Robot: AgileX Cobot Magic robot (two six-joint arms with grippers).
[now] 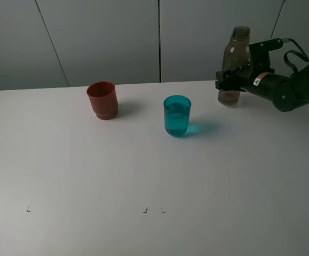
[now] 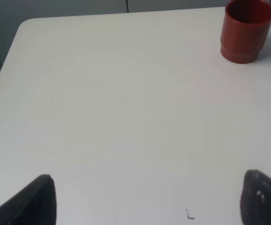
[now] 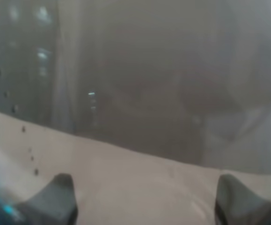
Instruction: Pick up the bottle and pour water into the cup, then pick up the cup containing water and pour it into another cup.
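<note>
The bottle point(image 1: 233, 58) stood up straight at the far right of the white bench point(image 1: 143, 176). The right tool point(image 1: 230, 81) was clenched on the bottle, low on its body, with one finger on each side. In the right wrist view the bottle point(image 3: 140, 93) was so near that it filled almost the whole view, all brown and blurry.

The blue cup point(image 1: 176, 115) stood near the middle of the bench, left of the bottle and apart from it. It had water point(image 1: 176, 124) in it. The red cup point(image 1: 102, 100) stood further left, well apart from the blue cup. I could not tell if anything was in it.

The left tool point(image 2: 149, 204) was released, its two fingers wide apart with nothing between them. It hung over bare bench, well apart from the red cup point(image 2: 245, 30).
</note>
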